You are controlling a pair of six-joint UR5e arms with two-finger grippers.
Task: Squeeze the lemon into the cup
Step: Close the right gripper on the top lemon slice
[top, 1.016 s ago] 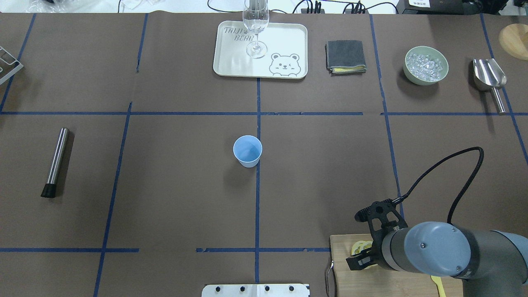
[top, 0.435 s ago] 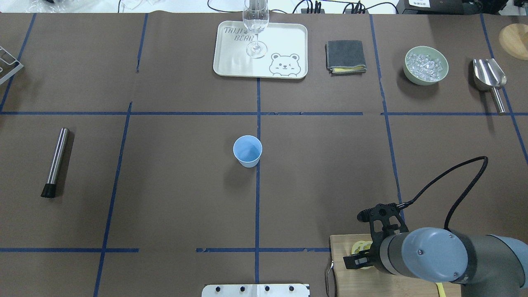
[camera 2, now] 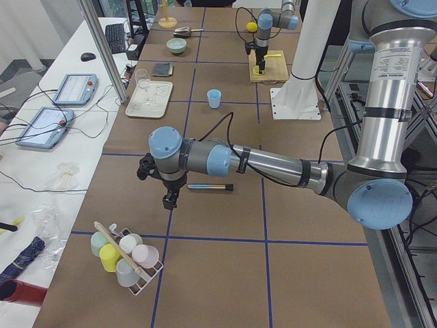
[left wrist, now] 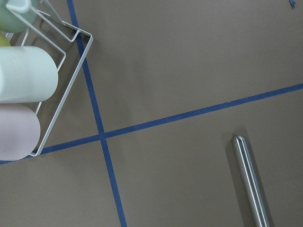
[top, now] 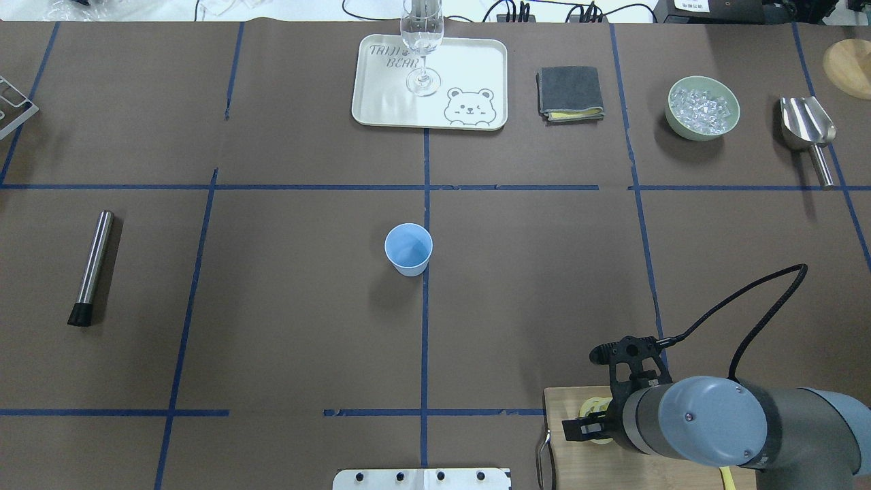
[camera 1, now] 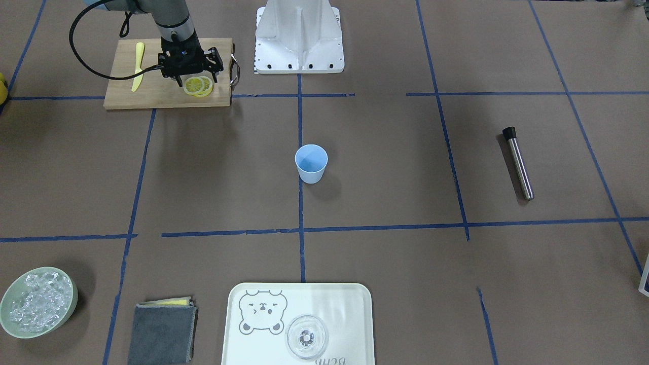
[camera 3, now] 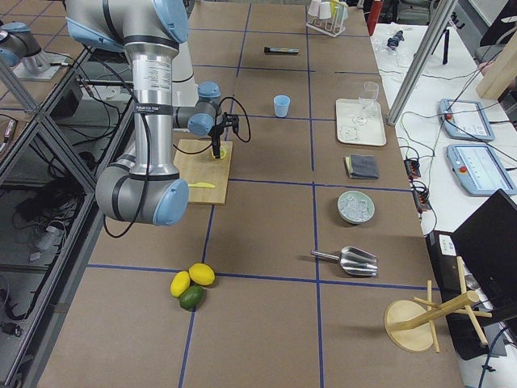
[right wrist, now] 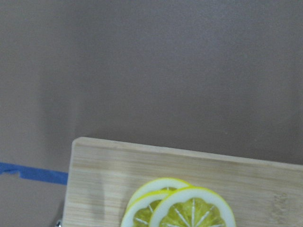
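Exterior front-facing: right hand (camera 1: 196,80), fingers spread, poised over three lemon slices (camera 1: 199,87) on a wooden cutting board (camera 1: 152,96); light-blue cup (camera 1: 311,163) stands mid-counter, well apart. Exterior left: left hand (camera 2: 168,199) hangs beside a steel muddler (camera 2: 209,186), its grip empty, whether open or closed impossible to tell.

A cream bear-print tray (top: 476,61) carries a clear stemmed glass (top: 422,34); beside it lie a folded grey cloth (top: 570,88), a green bowl of ice (top: 699,135), a metal scoop (top: 806,122).
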